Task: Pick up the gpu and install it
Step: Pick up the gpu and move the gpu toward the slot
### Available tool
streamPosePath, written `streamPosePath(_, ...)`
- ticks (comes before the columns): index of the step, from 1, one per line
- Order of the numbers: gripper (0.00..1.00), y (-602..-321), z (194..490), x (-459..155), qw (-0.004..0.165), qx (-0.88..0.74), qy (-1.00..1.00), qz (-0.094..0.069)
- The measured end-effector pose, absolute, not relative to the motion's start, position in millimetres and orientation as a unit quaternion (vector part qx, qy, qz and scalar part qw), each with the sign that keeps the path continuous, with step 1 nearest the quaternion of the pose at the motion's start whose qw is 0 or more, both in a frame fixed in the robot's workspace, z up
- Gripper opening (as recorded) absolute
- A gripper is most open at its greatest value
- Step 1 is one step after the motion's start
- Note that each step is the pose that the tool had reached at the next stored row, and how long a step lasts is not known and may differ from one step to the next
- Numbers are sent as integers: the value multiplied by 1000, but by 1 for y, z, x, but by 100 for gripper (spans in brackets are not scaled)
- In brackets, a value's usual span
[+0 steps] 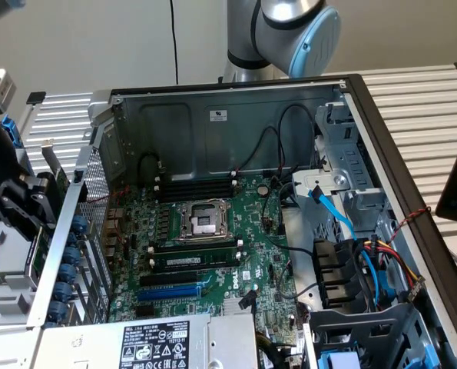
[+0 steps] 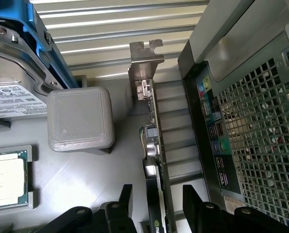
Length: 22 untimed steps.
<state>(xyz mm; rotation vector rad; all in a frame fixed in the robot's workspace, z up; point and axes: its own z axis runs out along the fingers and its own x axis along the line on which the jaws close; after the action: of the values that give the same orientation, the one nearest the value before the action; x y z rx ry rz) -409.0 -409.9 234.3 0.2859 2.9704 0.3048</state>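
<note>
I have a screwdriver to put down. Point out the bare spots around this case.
Free: the slatted table on the exterior view's right of the case, and the grey tray between block, CPU and gpu. Crowded: the motherboard and the cabled drive bays. The open tool straddles the gpu.

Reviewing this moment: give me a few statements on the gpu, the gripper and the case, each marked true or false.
1. The gripper is open, with one finger on each side of the gpu. True.
2. The gpu is seated in a slot on the motherboard. False: it stands on edge outside the computer case.
3. A loose processor chip lies flat, apart from the gpu. True.
4. The computer case is closed up. False: its side is open and the motherboard is exposed.
</note>
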Motion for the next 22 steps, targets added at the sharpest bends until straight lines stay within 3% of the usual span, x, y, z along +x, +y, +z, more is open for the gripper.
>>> streamPosePath(22,53,-410,229,-406,68,63,991,99)
